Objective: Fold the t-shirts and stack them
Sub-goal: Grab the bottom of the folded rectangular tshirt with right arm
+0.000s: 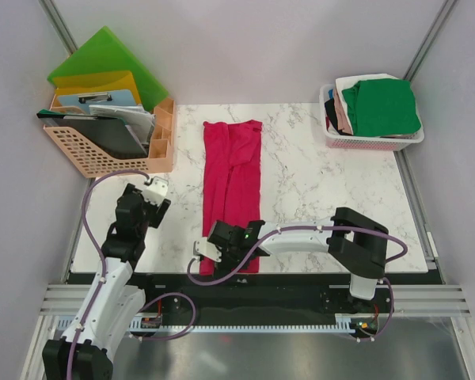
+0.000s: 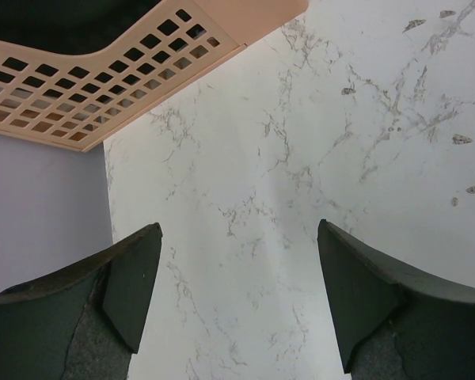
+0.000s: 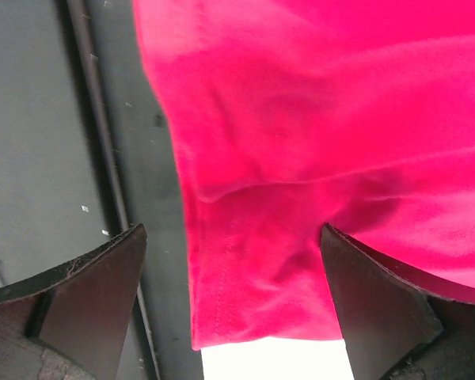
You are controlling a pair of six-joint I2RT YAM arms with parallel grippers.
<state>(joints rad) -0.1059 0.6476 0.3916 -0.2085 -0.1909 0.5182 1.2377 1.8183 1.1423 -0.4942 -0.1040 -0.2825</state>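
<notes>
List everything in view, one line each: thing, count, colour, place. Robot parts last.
crimson-pink t-shirt: one, crimson-pink, a long folded strip mid-table, reaching the near edge.
stacked t-shirts: a pile, green on top, with white, beige-pink and black edges showing, in the basket.
basket: one, pink, far right corner.
file rack: one, peach lattice, far left, holding papers.
folders: two, green and yellow, upright at the rack's far end.
table: one, white marble.
left gripper: one, black, open over bare table beside the rack.
right gripper: one, black, open at the shirt's near corner.
</notes>
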